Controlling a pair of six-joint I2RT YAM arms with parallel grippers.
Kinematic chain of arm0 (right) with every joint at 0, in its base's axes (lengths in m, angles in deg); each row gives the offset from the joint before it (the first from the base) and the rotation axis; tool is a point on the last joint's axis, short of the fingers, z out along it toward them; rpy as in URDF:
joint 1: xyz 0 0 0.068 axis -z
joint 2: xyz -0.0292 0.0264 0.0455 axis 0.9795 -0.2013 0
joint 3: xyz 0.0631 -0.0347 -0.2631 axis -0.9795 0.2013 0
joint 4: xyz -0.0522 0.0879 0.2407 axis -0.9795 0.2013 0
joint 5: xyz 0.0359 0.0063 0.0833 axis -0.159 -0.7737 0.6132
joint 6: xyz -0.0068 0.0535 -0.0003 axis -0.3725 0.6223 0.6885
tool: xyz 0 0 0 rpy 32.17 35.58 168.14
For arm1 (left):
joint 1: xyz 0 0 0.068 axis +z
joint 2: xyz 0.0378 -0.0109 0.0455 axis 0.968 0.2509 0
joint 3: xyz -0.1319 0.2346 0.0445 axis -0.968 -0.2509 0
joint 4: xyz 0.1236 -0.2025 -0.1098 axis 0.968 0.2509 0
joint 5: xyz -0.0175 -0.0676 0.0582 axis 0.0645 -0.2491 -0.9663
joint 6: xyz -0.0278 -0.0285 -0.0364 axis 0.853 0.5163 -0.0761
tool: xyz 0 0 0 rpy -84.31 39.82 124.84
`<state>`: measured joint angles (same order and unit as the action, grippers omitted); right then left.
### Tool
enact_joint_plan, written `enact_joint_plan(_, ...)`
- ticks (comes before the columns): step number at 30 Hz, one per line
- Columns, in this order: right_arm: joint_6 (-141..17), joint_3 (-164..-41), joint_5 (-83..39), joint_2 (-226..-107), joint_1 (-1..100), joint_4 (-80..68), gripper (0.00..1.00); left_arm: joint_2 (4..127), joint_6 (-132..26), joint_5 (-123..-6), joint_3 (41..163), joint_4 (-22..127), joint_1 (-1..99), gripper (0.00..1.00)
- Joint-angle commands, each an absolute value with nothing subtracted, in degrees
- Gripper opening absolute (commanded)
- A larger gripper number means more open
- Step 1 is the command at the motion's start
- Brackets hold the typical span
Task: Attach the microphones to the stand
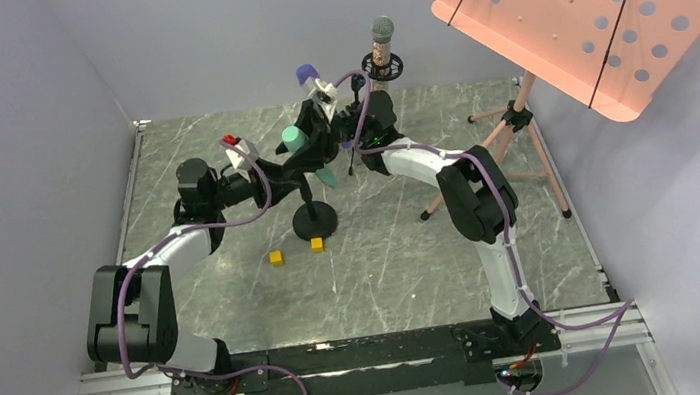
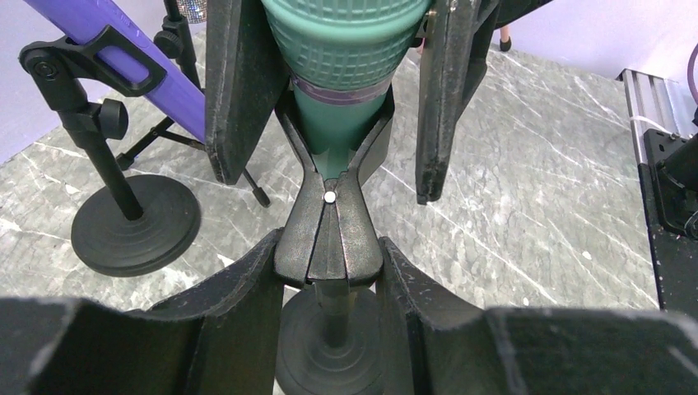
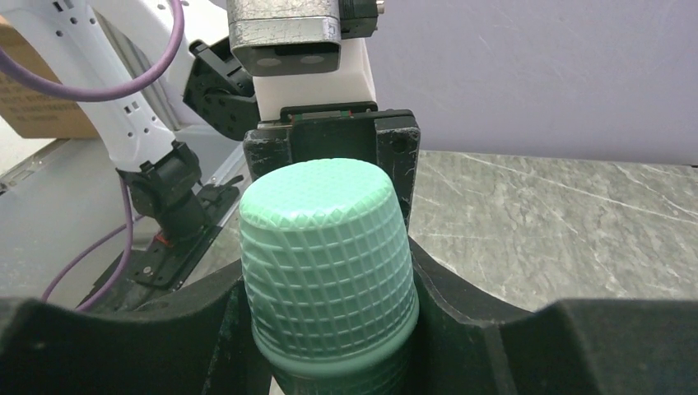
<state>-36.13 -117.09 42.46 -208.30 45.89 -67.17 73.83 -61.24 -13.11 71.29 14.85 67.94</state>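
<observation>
We are finding the left pincer (image 2: 329, 251) pinching the lower handles of the spring clip (image 2: 329, 218) from both sides. Just beyond it, the teal-green microphone (image 2: 346, 49) is sitting in the clip's fork, with its ribbed head farther from this pincer. The right pincer (image 3: 325, 280) is clamping that head between its fingers. Farther off, to the left pincer's left, the purple microphone (image 2: 115, 49) is resting tilted in a second stand (image 2: 132, 222) on the worktop (image 2: 527, 189).

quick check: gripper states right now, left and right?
Left gripper: closed on the stand's clip.
Right gripper: closed, holding the teal microphone by its head.
</observation>
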Motion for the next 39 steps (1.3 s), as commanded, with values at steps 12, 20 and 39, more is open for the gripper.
enact_joint_plan(12, -49.87, -118.37, 35.14, -203.78, 43.76, -46.86, 0.10, 74.52, -57.47, -13.44, 71.36, 9.30, 66.83, 0.20)
enact_joint_plan(20, -36.89, -114.85, 37.48, -203.95, 43.67, -63.71, 0.15, 74.00, -57.48, -14.20, 71.69, 10.64, 66.77, 0.28)
enact_joint_plan(39, -53.13, -113.72, 35.71, -199.06, 45.34, -41.66, 0.89, 64.70, -63.59, -21.46, 69.52, 20.88, 66.68, 0.99)
